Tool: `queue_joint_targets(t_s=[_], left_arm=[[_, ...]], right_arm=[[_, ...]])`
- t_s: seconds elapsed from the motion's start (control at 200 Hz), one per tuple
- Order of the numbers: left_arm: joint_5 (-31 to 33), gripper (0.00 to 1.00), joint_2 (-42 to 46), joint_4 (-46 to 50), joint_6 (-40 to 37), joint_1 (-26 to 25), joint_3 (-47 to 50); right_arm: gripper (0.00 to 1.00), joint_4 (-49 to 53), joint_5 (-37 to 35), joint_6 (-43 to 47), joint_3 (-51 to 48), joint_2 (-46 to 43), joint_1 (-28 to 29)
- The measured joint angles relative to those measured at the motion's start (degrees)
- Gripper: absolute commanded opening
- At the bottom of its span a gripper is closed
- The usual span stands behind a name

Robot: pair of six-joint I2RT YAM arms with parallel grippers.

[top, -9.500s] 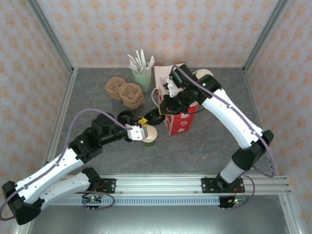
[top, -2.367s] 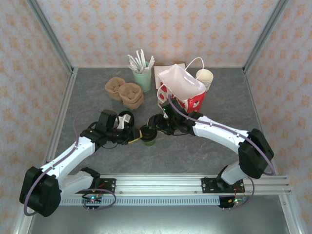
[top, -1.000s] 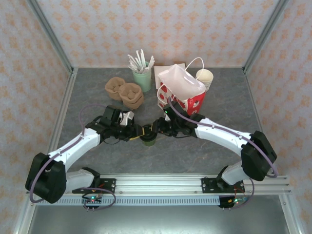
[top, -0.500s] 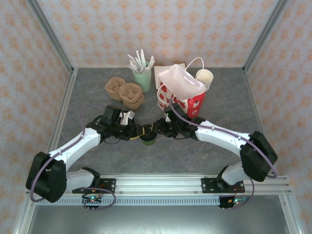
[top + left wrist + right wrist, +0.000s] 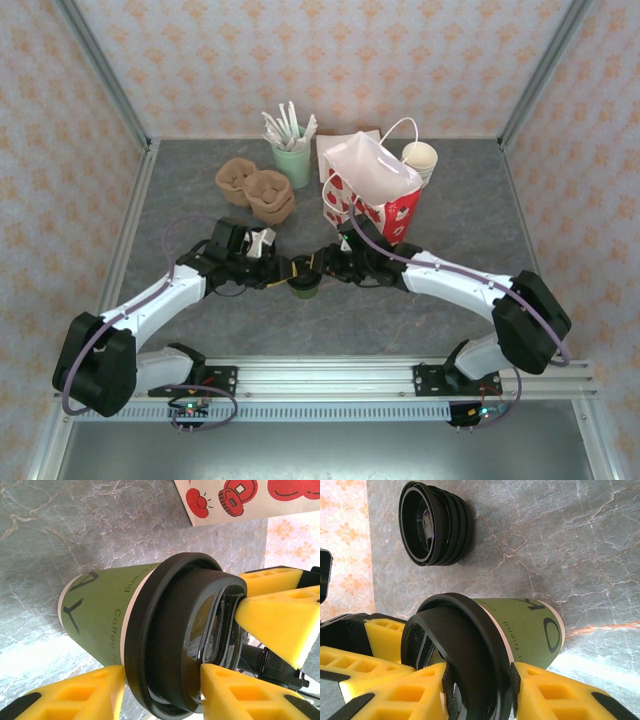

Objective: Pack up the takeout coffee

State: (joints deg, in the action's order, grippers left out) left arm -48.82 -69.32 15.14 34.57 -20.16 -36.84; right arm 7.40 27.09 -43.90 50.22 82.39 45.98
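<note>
Left gripper and right gripper each pinch, half-closed, the round black plastic lid of the dark-green paper cup standing on the grey table near the red-and-white paper bag; opposing pulls could pop it off.

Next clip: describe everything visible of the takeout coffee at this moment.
The takeout coffee is a small dark-green paper cup with dark lettering and a pale strip just under its round black plastic lid. It stands upright on the grey marbled table, in front of the red-and-white bag, not inside it. The left gripper and right gripper meet it from opposite sides, each with its yellow fingers closed against the lid's edge.
</note>
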Motion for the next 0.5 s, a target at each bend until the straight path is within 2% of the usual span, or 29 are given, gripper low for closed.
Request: queue_joint_targets(t_s=[0.5], left_arm=[[-0.3, 0.42, 0.0, -3.0, 0.0, 0.1, 1.4]], right_arm=[[0.36, -8.0, -0.7, 0.3, -4.3, -0.4, 0.1]])
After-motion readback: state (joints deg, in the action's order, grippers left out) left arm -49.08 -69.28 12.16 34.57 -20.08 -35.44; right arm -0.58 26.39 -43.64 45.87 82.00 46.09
